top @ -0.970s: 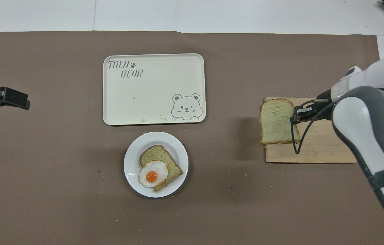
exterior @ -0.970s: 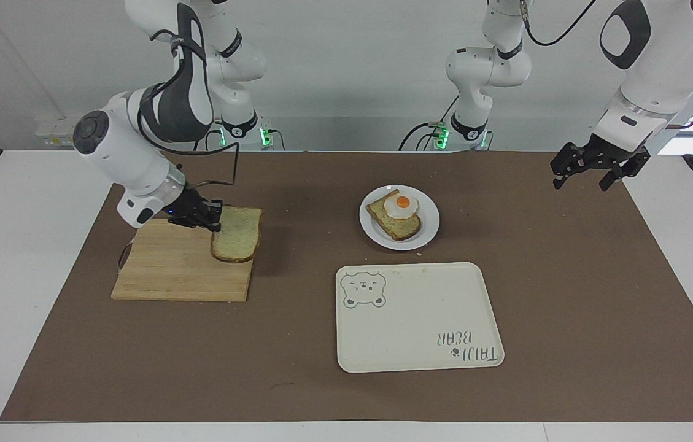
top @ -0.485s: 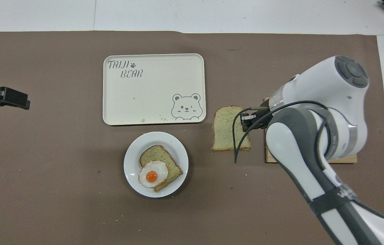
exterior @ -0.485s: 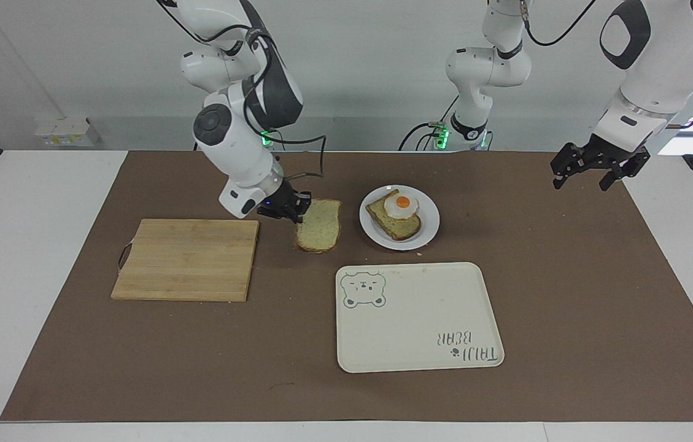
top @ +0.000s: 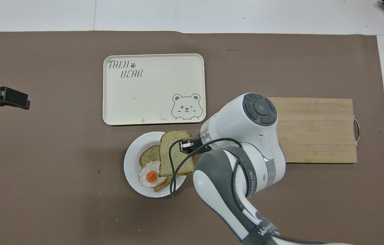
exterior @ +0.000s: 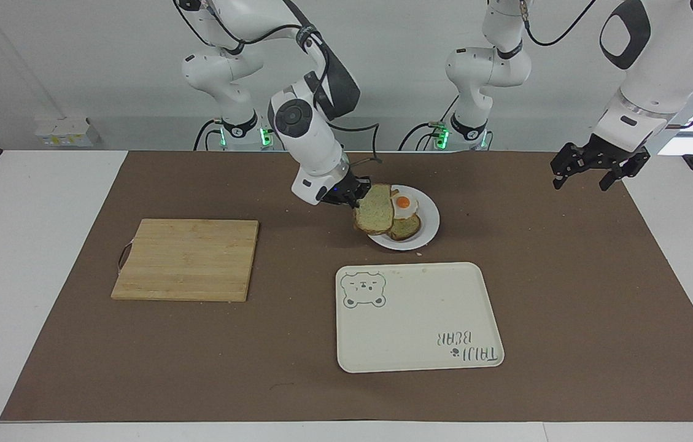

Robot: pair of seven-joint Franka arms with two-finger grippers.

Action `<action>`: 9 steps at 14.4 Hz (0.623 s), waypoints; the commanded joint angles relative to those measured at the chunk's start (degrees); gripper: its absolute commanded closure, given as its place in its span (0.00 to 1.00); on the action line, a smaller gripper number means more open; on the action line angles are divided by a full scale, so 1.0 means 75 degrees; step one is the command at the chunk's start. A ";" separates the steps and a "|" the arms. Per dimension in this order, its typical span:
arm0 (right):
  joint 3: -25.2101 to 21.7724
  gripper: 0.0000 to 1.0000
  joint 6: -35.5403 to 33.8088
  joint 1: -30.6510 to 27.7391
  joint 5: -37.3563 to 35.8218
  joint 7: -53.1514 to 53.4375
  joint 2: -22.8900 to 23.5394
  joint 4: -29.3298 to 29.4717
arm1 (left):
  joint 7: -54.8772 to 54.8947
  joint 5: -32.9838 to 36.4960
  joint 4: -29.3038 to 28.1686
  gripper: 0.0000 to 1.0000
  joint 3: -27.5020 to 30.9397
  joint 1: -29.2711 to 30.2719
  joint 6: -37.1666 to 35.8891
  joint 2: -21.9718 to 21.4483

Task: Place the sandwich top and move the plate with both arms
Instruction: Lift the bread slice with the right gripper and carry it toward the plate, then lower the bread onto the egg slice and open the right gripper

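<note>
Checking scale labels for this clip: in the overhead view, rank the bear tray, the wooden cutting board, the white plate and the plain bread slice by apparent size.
1. Bear tray
2. Cutting board, though the right arm covers one end, so these two are close
3. White plate
4. Plain bread slice, held up over the plate, so it looks slightly larger than it is

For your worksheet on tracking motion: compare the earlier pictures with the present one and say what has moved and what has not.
The right end effector, shut on the sandwich top, carried it from over the cutting board toward the left arm's end, to over the plate and the egg slice. No grip changed. The left end effector stayed open, waiting; plate, tray and board kept their places.
</note>
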 commanded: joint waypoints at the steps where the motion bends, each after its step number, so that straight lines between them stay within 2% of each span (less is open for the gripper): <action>1: -0.0036 1.00 0.0642 0.0572 0.0326 0.0261 -0.0064 -0.0452 | -0.0092 0.0117 -0.0092 0.00 0.0006 -0.0010 -0.0074 -0.0107; 4: -0.0036 1.00 0.1100 0.0808 0.0327 0.0439 0.0146 -0.0476 | -0.0092 0.0117 -0.0080 0.00 0.0006 -0.0010 -0.0074 -0.0107; 7: -0.0036 1.00 0.1872 0.1148 0.0327 0.0474 0.0614 -0.0476 | -0.0092 0.0117 -0.0080 0.00 0.0006 -0.0010 -0.0074 -0.0107; 9: -0.0036 1.00 0.1945 0.1149 0.0327 0.0462 0.0639 -0.0476 | -0.0092 0.0117 -0.0080 0.00 0.0006 -0.0010 -0.0074 -0.0118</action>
